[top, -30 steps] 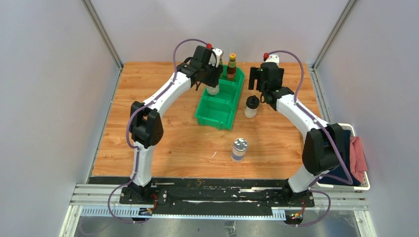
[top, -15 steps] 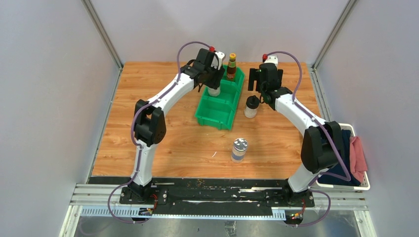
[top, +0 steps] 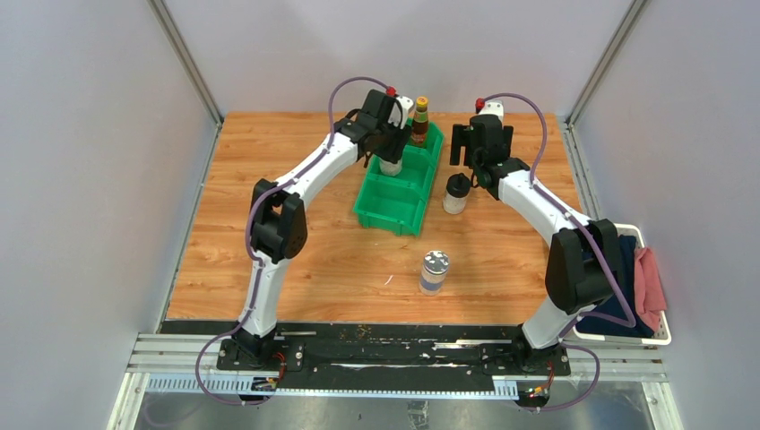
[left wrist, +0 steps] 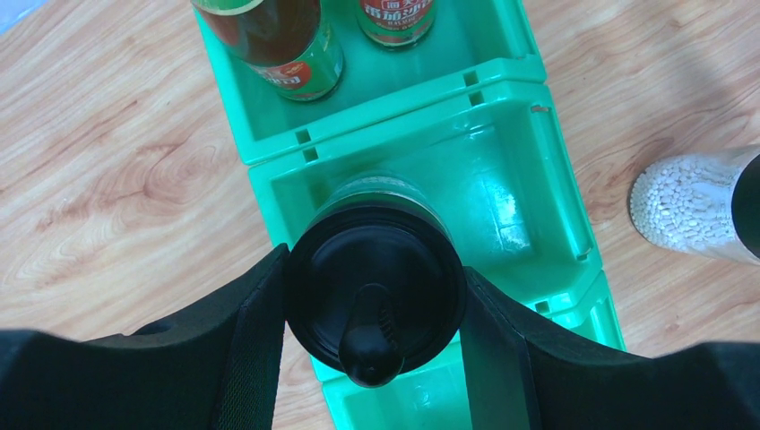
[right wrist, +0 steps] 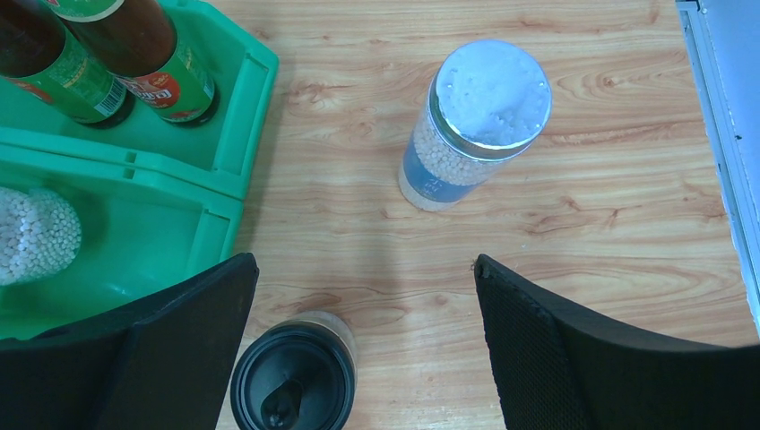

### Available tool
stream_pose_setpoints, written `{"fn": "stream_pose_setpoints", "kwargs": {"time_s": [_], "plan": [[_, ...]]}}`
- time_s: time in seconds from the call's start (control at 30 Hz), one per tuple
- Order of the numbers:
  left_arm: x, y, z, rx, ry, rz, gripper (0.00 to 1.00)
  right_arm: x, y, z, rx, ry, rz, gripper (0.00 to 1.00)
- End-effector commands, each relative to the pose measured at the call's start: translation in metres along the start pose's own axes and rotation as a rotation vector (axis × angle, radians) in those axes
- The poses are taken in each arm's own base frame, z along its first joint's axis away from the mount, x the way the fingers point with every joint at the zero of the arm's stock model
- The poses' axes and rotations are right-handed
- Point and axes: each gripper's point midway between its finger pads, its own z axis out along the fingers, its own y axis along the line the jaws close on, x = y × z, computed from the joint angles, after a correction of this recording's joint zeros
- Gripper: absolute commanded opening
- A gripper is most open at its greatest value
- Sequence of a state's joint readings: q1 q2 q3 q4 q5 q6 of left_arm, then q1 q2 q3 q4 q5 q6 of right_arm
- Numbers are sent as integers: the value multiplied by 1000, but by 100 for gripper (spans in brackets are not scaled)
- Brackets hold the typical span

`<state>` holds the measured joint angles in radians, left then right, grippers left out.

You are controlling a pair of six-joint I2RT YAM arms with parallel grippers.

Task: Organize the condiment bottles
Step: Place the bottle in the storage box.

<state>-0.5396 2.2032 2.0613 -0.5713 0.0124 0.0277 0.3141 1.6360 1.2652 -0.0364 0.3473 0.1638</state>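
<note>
The left end effector [left wrist: 372,288] is clamped on the black cap of a clear shaker [left wrist: 375,309]. It holds the shaker upright over the middle compartment of the green bin [left wrist: 403,94], and two brown sauce bottles [left wrist: 291,45] stand in the compartment just beyond its fingertips. The right end effector [right wrist: 360,264] is spread wide above the tabletop [right wrist: 609,206]; the second black-capped shaker [right wrist: 291,390] stands between its fingers, just beside the one on the bin's side, and a silver-lidded jar [right wrist: 479,112] stands apart beyond the fingertips.
</note>
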Motion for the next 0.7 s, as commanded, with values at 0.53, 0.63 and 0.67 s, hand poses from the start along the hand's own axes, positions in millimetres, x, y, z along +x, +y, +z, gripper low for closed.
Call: {"fn": "stream_pose_setpoints", "kwargs": {"time_s": [0.53,0.63,0.67], "plan": [[-13,10,4,-110,-1,41,0,-12,1,5,19,-25,-9,95],[-12,9,6,-107,1,38,0,-11,1,5,20,-24,-8,95],[-12,9,6,-106,2,37,0,-11,1,5,20,-24,-8,95]]}}
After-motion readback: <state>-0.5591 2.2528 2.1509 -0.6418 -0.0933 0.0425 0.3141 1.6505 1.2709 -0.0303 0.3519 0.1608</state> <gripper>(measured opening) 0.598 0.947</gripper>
